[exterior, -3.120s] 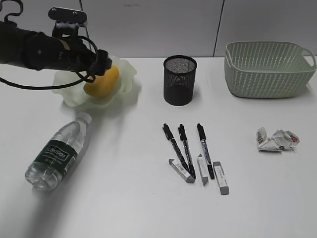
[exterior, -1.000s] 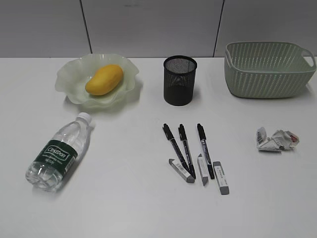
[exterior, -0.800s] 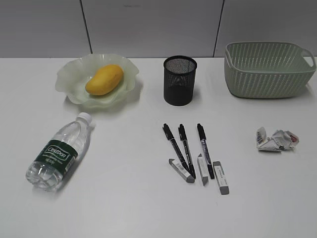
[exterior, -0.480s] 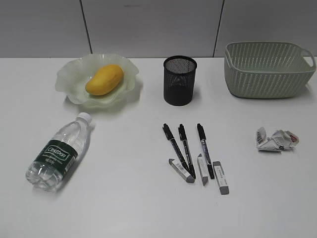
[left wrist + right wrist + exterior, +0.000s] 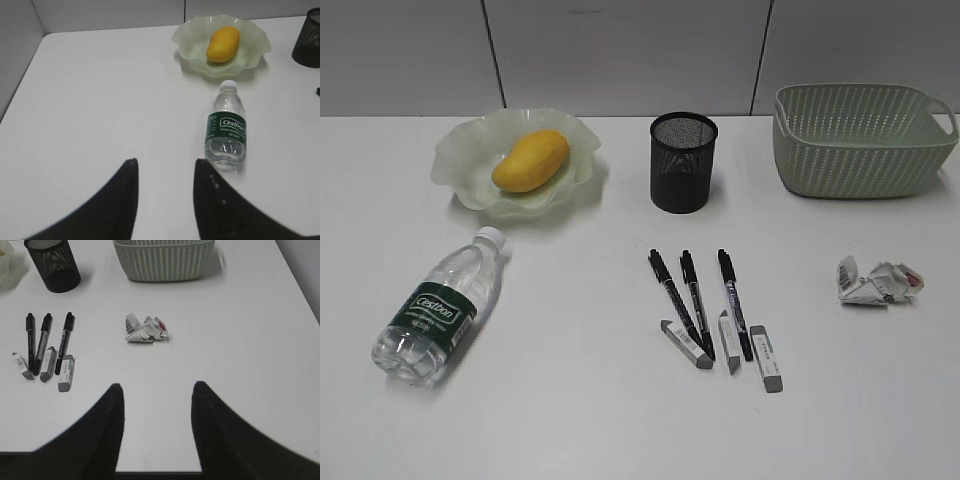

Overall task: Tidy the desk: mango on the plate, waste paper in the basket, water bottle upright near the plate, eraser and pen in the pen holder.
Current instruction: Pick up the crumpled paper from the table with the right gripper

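Note:
The mango (image 5: pixel 530 160) lies in the green ruffled plate (image 5: pixel 460 160) at the back left; both also show in the left wrist view, the mango (image 5: pixel 223 43) in the plate (image 5: pixel 192 42). The water bottle (image 5: pixel 435 307) lies on its side on the desk (image 5: pixel 570 400), cap toward the plate, and shows in the left wrist view (image 5: pixel 226 127). Three pens (image 5: pixel 688 295) and three erasers (image 5: pixel 730 345) lie in the middle. The waste paper (image 5: pixel 876 282) lies at the right. The pen holder (image 5: pixel 682 162) and basket (image 5: pixel 860 140) stand at the back. My left gripper (image 5: pixel 165 165) and right gripper (image 5: pixel 156 387) are open, empty, near the front edge.
The grey wall runs behind the desk. In the right wrist view the waste paper (image 5: pixel 146 329) lies ahead of the jaws, pens and erasers (image 5: pixel 47 347) to the left, the basket (image 5: pixel 165 260) beyond. The desk's front edge lies under the right gripper.
The left arm, which was over the plate with the mango 3.1 s ago, has withdrawn out of the exterior view. The mango rests in the plate. Nothing on the desk has moved in the last second.

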Robot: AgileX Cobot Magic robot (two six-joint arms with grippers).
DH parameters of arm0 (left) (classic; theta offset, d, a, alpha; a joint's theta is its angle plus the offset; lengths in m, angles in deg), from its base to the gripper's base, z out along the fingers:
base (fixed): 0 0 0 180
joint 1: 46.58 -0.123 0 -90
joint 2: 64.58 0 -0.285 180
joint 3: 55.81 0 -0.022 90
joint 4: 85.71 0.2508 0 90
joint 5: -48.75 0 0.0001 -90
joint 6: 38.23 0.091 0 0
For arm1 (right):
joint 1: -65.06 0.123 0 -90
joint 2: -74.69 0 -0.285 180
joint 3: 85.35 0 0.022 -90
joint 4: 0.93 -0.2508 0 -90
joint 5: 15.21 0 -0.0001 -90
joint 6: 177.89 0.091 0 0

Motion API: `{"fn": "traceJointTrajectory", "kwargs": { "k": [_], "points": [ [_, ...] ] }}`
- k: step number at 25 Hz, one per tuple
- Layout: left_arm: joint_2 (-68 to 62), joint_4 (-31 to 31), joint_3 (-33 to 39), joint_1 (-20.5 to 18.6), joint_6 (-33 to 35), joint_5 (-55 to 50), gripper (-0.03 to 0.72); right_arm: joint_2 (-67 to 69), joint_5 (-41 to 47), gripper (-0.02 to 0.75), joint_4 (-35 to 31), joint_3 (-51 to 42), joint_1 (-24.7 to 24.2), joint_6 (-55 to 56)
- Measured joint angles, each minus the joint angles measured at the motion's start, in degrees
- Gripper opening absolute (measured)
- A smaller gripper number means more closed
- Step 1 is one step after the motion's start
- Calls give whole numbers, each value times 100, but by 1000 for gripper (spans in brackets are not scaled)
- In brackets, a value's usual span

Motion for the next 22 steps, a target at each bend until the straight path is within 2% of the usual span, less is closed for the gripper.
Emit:
{"fn": "traceJointTrajectory", "kwargs": {
  "k": [22],
  "points": [
    [0, 0, 0, 0, -5, 0, 239, 0, 0, 361, 0, 0, 0, 0]
  ]
}}
